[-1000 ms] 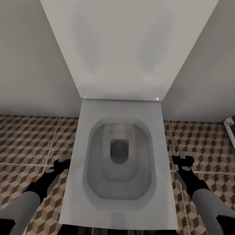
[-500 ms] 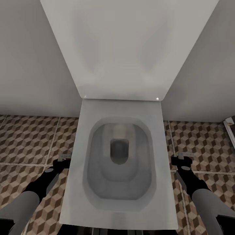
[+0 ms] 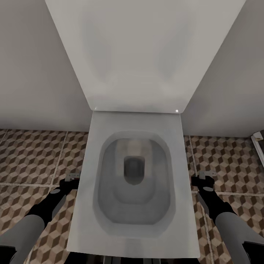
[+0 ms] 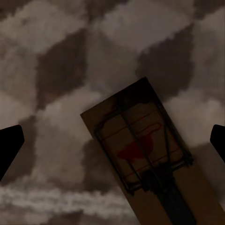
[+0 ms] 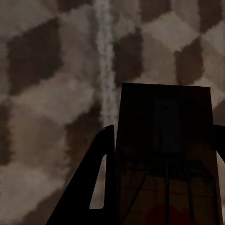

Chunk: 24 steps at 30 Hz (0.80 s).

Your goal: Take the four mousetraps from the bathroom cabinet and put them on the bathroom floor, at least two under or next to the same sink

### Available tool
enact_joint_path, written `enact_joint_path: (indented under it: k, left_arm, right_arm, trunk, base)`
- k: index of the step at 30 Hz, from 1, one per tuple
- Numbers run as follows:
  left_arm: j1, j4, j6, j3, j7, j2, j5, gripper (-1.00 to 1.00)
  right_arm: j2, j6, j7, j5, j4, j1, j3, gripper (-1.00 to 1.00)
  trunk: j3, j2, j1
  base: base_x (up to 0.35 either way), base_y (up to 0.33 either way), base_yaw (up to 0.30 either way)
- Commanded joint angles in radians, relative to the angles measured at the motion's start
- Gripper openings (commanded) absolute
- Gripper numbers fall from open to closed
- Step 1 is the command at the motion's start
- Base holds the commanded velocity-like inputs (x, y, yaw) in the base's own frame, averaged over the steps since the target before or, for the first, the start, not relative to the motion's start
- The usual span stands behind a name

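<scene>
Two mousetraps show, one on each side of the toilet. One mousetrap [image 4: 140, 150], a tan board with dark wire and a red mark, lies flat on the cube-patterned bathroom floor [image 3: 29, 154]. My left gripper [image 4: 112, 143] hangs open just above it, fingers spread wide. In the head view that trap [image 3: 73, 176] lies just beyond the left gripper [image 3: 69, 182]. My right gripper [image 5: 164, 131] is shut on another mousetrap [image 5: 164, 122], held low over the tiles. The head view shows this trap [image 3: 207, 173] at the right gripper [image 3: 202, 180]. The cabinet and the sink are out of view.
A white toilet [image 3: 135, 121] with its lid raised stands straight ahead between my arms, its bowl close to both grippers. A grey wall runs behind it. A white object's corner [image 3: 258, 137] pokes in at the right edge. Patterned tiles extend on both sides.
The left gripper has drawn back slightly from the trap on the floor. The right gripper has shifted a little toward the toilet with its trap.
</scene>
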Motion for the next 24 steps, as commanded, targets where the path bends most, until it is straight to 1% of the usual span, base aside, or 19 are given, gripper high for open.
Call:
enact_joint_path:
  k: [1,14,24]
  left_arm:
    - [0.000,-0.001,0.001,-0.006,0.000,0.001,0.010,1.00]
    - [0.000,-0.001,0.001,-0.006,0.000,-0.001,0.010,1.00]
    - [0.000,-0.001,0.001,-0.006,0.000,-0.002,0.010,1.00]
  right_arm:
    - [0.001,0.000,0.000,0.009,0.001,0.000,-0.004,-1.00]
    - [0.002,0.000,0.002,0.008,0.015,0.000,-0.005,-1.00]
    - [0.001,0.000,0.002,0.007,0.063,0.000,-0.004,-1.00]
  trunk:
    - [0.000,0.000,0.000]
    - [0.000,0.000,0.000]
    - [0.000,0.000,0.000]
  base:
    - [0.000,0.000,0.000]
    - [0.000,0.000,0.000]
    - [0.000,0.000,0.000]
